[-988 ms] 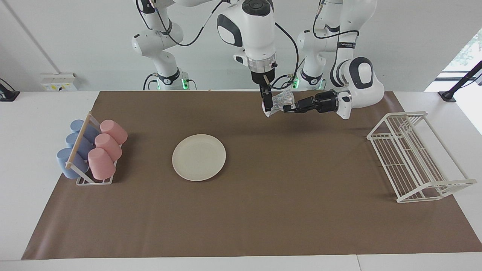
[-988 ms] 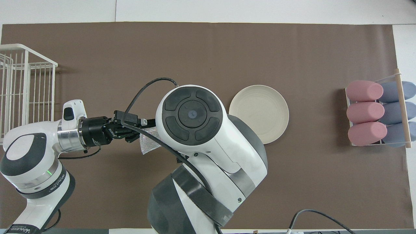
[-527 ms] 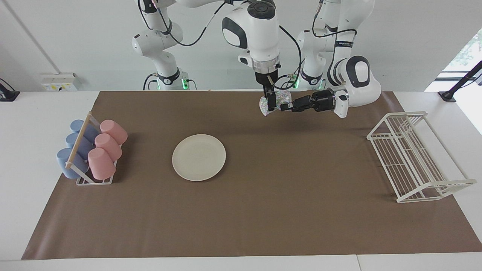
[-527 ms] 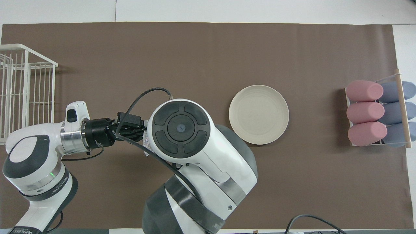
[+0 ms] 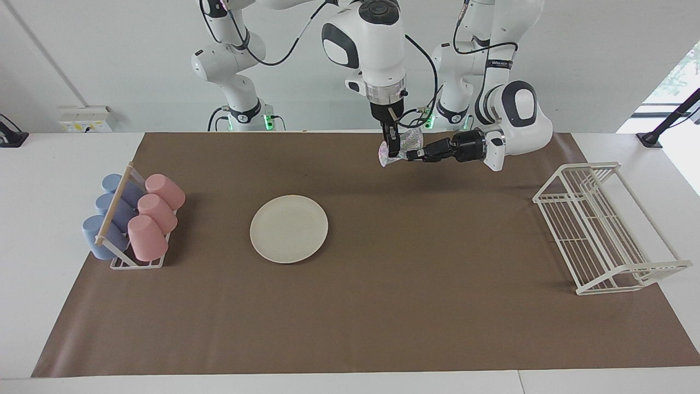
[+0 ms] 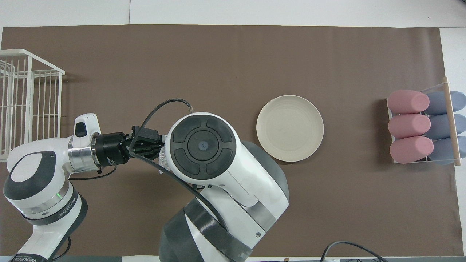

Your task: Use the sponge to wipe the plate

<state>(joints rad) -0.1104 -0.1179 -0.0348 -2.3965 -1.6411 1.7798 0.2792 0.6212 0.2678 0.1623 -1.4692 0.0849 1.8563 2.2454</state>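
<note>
Above the brown mat, over its strip closest to the robots and toward the left arm's end of the counter, the sponge (image 5: 403, 145) hangs in the air between two claws: a small, crinkled wad of silvery mesh that glints, with a pale lower corner drooping beneath it. The left claw (image 5: 411, 155) reaches in level from the side, fingertips pinched tight on the sponge's edge. The right claw (image 5: 391, 146) points straight down onto the same wad from above; whether its fingers are clamped on the mesh or only around it cannot be told. In the overhead view the right arm's wrist covers nearly all of the sponge (image 6: 162, 160), leaving only a sliver showing. The plate (image 5: 289, 229), round, flat and cream-white with a shallow rim, lies bare on the mat, well apart from both claws and toward the right arm's end. A cup rack (image 5: 128, 219) with pink and blue cups stands at that end; a white wire rack (image 5: 601, 227) stands at the left arm's end. Compared with a second ago, the right claw has drawn slightly closer to the robots, the right wrist no longer overlaps the plate seen from above, and the plate has not moved.
</note>
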